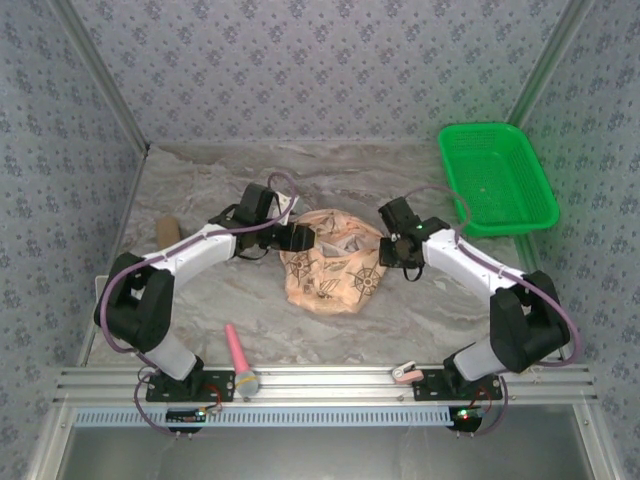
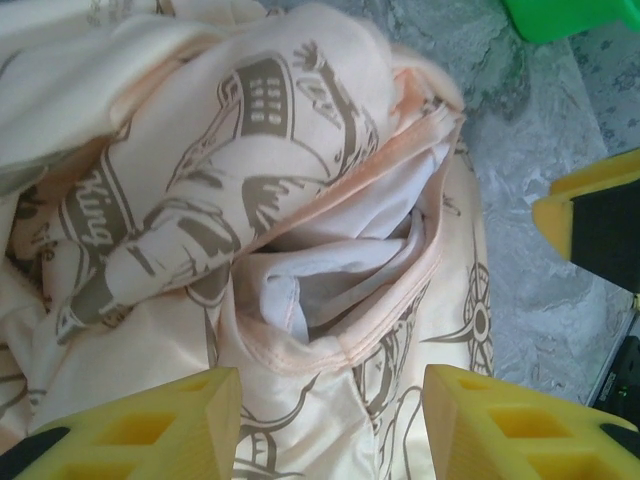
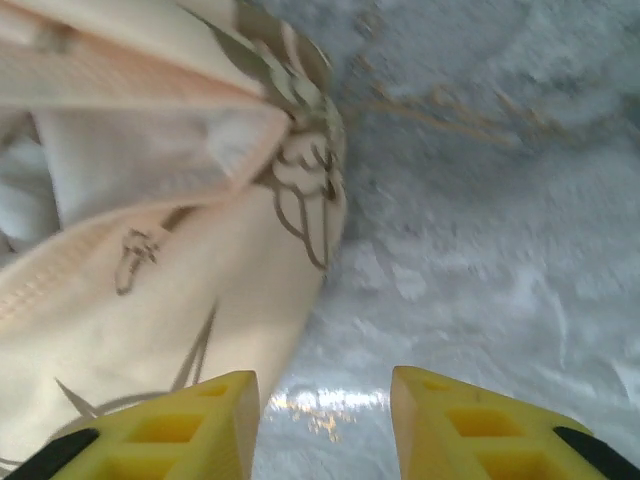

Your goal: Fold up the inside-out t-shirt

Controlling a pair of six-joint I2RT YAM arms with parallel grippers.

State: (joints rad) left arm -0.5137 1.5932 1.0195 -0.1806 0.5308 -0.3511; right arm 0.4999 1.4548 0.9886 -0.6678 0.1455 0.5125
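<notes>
Crumpled t-shirt [image 1: 332,265] lies in a heap at the middle of the table [image 1: 430,325], between the two arms. Its printed side faces mostly outward, and paler inner cloth shows through a hemmed opening.

The left gripper [image 1: 300,238] sits at the heap's left side. From its wrist camera its jaws stand apart above the cloth, pinching nothing. The right gripper [image 1: 392,248] is at the heap's right side, jaws also apart and empty, over bare table just beside the shirt's edge.

Risks from here:
- The layers are bunched together, so a pinch could catch several folds at once and lift the heap instead of spreading it.
- The right gripper could close on nothing.
- Uneven pulls could twist the shirt tighter.
</notes>
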